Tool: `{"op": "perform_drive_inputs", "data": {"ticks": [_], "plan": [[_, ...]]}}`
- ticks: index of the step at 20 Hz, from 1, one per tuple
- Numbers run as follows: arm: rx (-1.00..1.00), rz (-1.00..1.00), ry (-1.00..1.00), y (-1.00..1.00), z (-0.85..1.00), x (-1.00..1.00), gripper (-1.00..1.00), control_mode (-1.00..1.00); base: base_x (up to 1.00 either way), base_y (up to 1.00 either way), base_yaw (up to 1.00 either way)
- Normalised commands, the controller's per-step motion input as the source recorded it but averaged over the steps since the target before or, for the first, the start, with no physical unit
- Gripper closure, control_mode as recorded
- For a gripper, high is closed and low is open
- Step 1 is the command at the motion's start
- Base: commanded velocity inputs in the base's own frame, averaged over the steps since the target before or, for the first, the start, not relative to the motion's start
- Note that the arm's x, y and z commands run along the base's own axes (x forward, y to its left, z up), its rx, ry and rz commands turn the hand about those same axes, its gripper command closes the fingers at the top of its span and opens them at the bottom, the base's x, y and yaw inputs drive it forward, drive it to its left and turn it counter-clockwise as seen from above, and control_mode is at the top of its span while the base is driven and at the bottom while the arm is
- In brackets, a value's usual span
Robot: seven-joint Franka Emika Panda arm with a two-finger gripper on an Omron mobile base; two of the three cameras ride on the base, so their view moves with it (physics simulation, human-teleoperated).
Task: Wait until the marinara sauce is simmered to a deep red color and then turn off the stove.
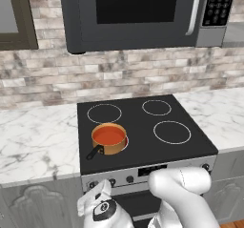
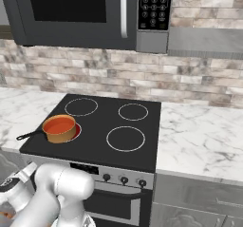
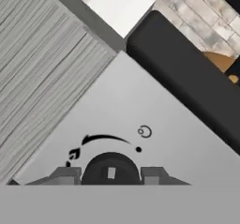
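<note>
The brick wall (image 1: pixel 143 74) runs behind everything, with the dark microwave (image 1: pixel 138 12) hung on it above the cooktop, its keypad (image 2: pixel 154 5) too small for me to read. The marble surface (image 1: pixel 33 141) stretches left and right of the stove (image 1: pixel 143 127), bare on both sides, so there is free room along either flank. The stove's black glass top carries four white ring burners; three rings lie uncovered, and the silver front panel (image 2: pixel 118 174) below its front edge holds a row of small dark knobs with a display strip whose marks I cannot make out. The copper saucepan (image 1: pixel 110 141) sits on the front-left burner, near the stove's left edge, its black handle pointing toward the front-left corner, and the marinara sauce (image 1: pixel 108 136) lies in it as a flat orange-red disc. My jaws (image 3: pixel 111 174) are down at the front panel, closed about one dark knob (image 3: pixel 111 167) seen in the hand view, between my two fingertips (image 3: pixel 65 175). Printed beside that knob are a curved arrow and a small circle mark; no letters are readable.
</note>
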Motion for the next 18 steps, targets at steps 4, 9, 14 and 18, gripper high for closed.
{"op": "perform_drive_inputs", "data": {"ticks": [4, 9, 14, 18], "plan": [[0.38, -0.08, -0.25, -0.13, -0.28, -0.07, 1.0, -1.0, 0.0, 0.0, 0.0], [0.34, -0.08, -0.25, -0.1, -0.32, -0.05, 1.0, -1.0, 0.0, 0.0, 0.0], [0.33, -0.07, -0.25, -0.1, -0.37, -0.05, 1.0, -1.0, 0.0, 0.0, 0.0], [0.31, -0.09, -0.22, -0.11, -0.31, -0.01, 1.0, -1.0, 0.0, 0.0, 0.0]]}}
